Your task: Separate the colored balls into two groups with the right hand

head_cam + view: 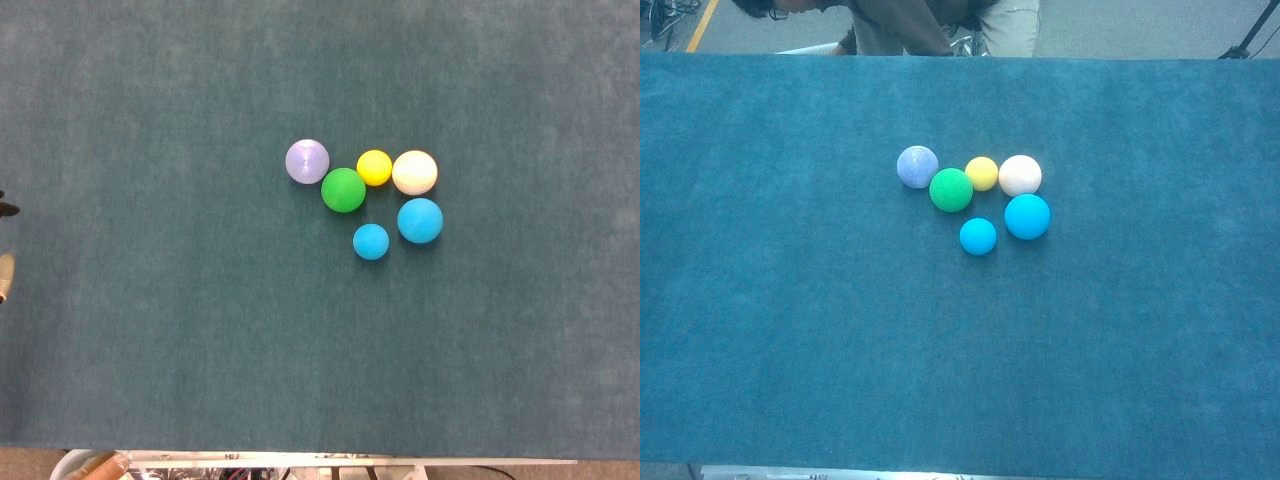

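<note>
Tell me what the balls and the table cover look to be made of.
Lavender ball: pale streaks and faint sheen suggest translucent plastic. Green ball, yellow ball, cream ball and both blue balls: matte, probably foam or plastic. Cover: napped, mottled teal, likely felt.

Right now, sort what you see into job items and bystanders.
Job:
lavender ball
green ball
yellow ball
cream ball
large blue ball
small blue ball

Bystanders:
teal table cloth
person behind the table

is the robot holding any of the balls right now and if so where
No. All the balls lie loose on the table; only a sliver of the left robot hand shows, away from them.
</note>
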You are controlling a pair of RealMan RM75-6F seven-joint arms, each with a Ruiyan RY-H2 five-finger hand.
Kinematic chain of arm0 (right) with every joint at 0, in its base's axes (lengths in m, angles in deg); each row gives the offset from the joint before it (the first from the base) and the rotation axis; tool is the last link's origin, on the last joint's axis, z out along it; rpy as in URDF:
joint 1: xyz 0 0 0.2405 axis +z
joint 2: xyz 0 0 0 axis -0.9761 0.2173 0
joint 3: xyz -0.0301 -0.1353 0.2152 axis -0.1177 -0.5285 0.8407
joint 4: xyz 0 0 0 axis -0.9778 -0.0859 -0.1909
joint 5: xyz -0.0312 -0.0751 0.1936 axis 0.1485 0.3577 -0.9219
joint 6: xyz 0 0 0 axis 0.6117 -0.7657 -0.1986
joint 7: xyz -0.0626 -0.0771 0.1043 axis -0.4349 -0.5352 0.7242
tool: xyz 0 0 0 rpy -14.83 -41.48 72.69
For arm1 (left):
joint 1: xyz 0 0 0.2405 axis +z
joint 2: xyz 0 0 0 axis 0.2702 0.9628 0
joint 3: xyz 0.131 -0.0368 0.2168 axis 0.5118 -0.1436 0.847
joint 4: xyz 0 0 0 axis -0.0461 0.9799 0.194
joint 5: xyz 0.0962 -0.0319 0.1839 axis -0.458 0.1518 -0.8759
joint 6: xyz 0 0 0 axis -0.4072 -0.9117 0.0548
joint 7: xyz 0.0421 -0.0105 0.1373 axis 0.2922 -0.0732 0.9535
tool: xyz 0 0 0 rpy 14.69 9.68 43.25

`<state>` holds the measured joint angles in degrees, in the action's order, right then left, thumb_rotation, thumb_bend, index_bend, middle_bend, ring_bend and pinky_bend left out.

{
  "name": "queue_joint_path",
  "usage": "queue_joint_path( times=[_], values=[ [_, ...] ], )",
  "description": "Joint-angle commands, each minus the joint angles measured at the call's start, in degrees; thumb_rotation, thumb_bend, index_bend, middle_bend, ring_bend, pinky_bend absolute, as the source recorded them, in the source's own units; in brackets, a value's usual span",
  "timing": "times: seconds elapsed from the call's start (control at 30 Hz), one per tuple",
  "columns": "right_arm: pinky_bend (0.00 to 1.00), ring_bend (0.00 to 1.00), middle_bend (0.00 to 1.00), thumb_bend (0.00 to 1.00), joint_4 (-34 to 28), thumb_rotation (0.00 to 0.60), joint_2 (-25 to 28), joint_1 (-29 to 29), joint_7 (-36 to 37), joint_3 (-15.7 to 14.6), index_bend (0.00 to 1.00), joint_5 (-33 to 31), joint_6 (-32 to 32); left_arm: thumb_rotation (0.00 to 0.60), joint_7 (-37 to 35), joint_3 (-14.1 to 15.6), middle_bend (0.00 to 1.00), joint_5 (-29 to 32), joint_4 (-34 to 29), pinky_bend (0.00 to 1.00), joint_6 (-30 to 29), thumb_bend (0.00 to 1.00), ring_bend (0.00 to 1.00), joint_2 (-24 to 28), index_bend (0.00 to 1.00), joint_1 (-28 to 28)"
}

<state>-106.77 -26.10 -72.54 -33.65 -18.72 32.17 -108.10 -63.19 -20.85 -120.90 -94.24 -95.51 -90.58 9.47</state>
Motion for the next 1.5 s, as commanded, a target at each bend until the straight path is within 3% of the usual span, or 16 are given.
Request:
queue_joint_path(
  times=[0.03,0.3,0.53,0.67,0.83,1.0,1.5],
  values=[
    [0.61,0.35,0.38,0.04,-1.15,0.6,0.71,2.07,0.35,0.11,0.34,2.09,1.87,0.6,0.01,0.03,0.23,0.11,-0.16,0.2,0.15,0.44,0.21,0.12,0.28,-0.01],
    [0.61,0.35,0.41,0.04,-5.03,0.6,2.11,10.06,-1.55,2.32,0.34,6.73,8.89,0.6,-0.02,-0.14,0.23,0.43,-0.3,0.2,-0.04,0.44,0.21,0.3,0.28,0.12],
    [0.61,0.35,0.41,0.0,-7.87,0.6,1.2,17.75,-6.66,3.74,0.34,7.11,19.15,0.6,0.27,-0.07,0.23,1.33,-0.58,0.2,0.09,0.44,0.21,0.75,0.28,0.51],
    [0.6,0.34,0.42,0.0,-7.85,0.6,-1.92,20.9,-12.3,4.38,0.34,6.14,23.39,0.6,0.2,0.09,0.23,1.73,-0.45,0.2,0.26,0.44,0.21,1.02,0.28,0.74],
    [0.38,0.24,0.44,0.0,-6.99,0.6,-6.46,23.37,-17.59,4.98,0.34,3.12,26.99,0.6,0.22,0.18,0.23,2.23,0.05,0.2,0.58,0.44,0.21,1.01,0.28,0.89],
    [0.25,0.13,0.31,0.0,-7.15,0.6,-10.6,25.8,-23.25,5.64,0.34,-2.34,31.17,0.6,-1.22,0.29,0.22,2.63,1.41,0.2,0.76,0.44,0.21,0.71,0.28,1.14],
    [0.24,0.12,0.3,0.0,1.26,0.6,-24.63,31.18,-36.53,5.42,0.34,-13.24,34.96,0.6,-5.61,0.78,0.22,3.07,5.14,0.2,0.9,0.44,0.21,0.31,0.28,2.01]
  ],
)
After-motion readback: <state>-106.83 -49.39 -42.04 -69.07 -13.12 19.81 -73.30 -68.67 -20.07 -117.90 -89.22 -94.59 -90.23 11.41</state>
